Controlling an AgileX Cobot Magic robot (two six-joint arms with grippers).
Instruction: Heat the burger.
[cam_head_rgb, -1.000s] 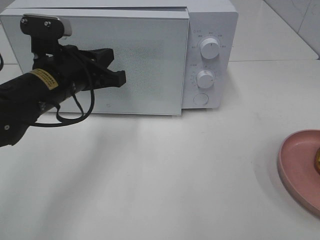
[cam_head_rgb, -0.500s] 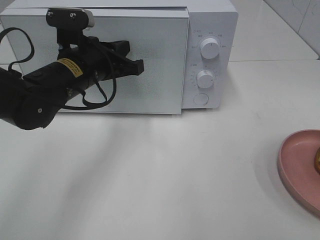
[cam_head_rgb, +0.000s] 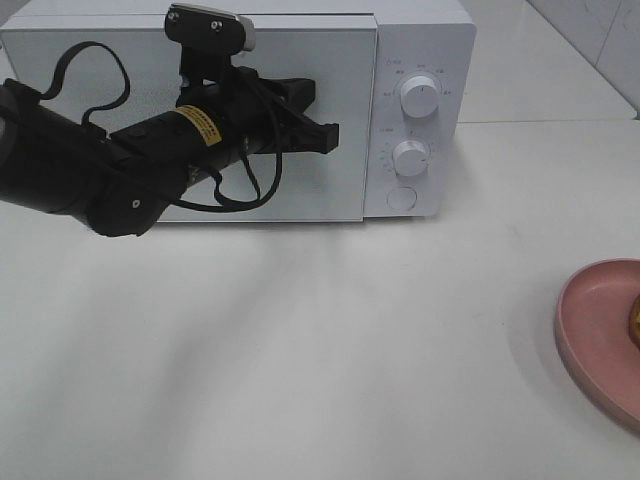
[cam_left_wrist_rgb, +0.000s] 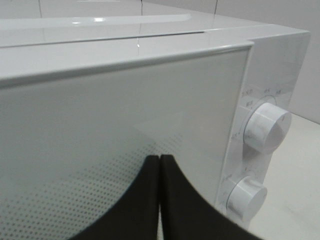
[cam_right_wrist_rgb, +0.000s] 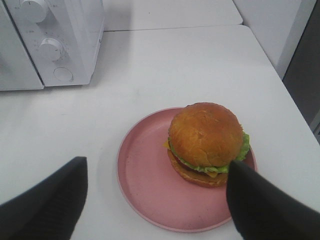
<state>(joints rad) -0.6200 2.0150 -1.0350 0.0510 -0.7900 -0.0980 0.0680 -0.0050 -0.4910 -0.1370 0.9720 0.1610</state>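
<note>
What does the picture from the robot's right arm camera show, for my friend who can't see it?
A burger sits on a pink plate on a white table. The right pincer hangs open above the plate, one dark finger on each side. A white microwave with its door shut stands farther off.

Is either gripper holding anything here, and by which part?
Nothing is held. The left gripper is shut empty by the microwave door; the right gripper is open above the burger.
</note>
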